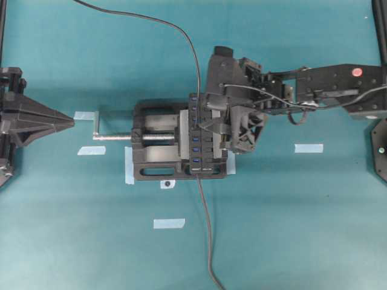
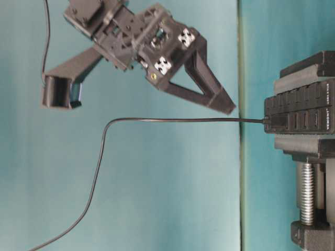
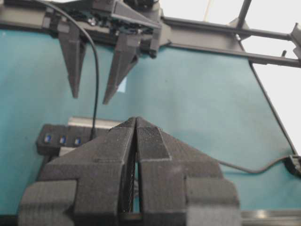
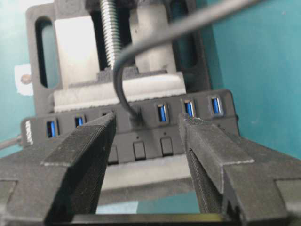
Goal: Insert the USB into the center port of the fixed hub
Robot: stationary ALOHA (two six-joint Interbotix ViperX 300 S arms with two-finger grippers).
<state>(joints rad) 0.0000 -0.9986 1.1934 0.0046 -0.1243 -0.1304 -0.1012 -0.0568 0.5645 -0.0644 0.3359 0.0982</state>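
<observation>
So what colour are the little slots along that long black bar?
Bright blue ports on the long black hub bar; clearest in the right wrist view.

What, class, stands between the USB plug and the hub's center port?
Nothing visible does: the USB plug already sits in the hub at the middle of its port row, between the right gripper's open fingers, which do not touch it.

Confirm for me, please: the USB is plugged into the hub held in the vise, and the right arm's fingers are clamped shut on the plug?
Not quite. The USB does sit in the fixed hub held in the vise, but the right gripper is open: its fingers stand apart on either side of the plug without touching it, as the right wrist view shows.
</observation>
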